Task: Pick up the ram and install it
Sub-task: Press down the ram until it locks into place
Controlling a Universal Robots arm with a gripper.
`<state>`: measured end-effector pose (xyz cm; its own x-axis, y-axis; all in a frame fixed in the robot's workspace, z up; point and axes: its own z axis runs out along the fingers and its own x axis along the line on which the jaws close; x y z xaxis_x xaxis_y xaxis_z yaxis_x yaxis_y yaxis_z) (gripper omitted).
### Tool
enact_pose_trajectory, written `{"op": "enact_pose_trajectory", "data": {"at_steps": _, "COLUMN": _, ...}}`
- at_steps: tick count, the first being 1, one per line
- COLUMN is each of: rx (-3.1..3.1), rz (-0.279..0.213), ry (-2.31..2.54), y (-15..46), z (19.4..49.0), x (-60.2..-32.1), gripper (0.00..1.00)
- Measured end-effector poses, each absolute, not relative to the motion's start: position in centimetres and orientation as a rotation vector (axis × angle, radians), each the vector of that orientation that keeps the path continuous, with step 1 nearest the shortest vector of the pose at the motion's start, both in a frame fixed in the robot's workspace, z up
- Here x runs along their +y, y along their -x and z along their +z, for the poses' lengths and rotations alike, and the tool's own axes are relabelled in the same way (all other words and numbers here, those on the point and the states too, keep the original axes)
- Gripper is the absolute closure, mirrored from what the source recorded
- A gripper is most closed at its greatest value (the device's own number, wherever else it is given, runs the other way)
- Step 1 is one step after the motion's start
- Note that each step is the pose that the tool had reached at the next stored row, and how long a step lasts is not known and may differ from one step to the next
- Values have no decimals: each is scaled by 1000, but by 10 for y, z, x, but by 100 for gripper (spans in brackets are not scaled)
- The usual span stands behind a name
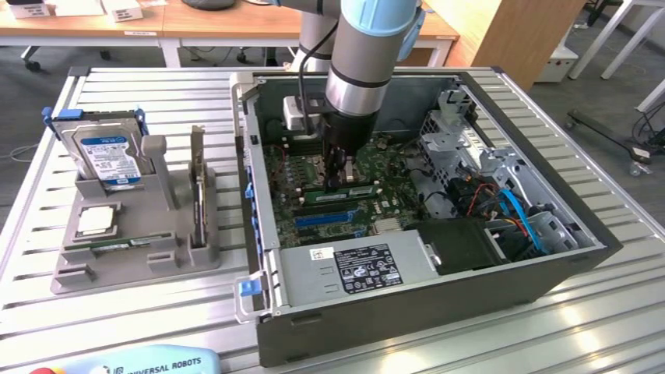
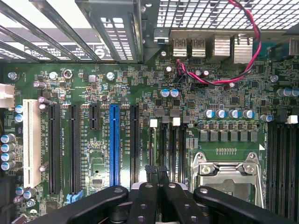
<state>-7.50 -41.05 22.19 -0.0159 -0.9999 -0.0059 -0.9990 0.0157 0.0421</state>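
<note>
While the ram [image 1: 350, 190] stands on its long edge among the motherboard's memory slots inside the PC case [image 1: 416, 308], the gripper [image 1: 335, 181] sits right on top of it, arm coming straight down into the case. Jaws are fully closed, tips together at the stick's top edge. I cannot tell whether they pinch the board or only touch it.

Wrist view: the gripper [image 2: 156, 170] has its dark fingers [image 2: 142, 200] closed over the black memory slots, between the blue slot [image 2: 115, 144] and the metal CPU socket [image 2: 226, 170]. Red wires [image 2: 219, 81] loop near the rear ports.

Power supply [image 1: 353, 269] lies at the case's near edge. Beside the case, on the exterior view's left, is the grey holder [image 1: 156, 261]. It carries the blue-labelled hard drive [image 1: 104, 156], an upright card [image 1: 198, 191], a square chip [image 1: 96, 220] and a thin green strip [image 1: 117, 245] in a front slot. Everything rests on the slatted metal table [image 1: 135, 312].
</note>
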Motion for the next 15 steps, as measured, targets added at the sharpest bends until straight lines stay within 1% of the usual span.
{"op": "enact_pose_trajectory", "data": {"at_steps": 11, "rx": -2221, "rz": -53, "ry": -2186, "y": 75, "z": 222, "x": -410, "gripper": 90}}
{"op": "enact_pose_trajectory", "data": {"at_steps": 15, "rx": -2221, "rz": -54, "ry": -2186, "y": 75, "z": 226, "x": -410, "gripper": 90}}
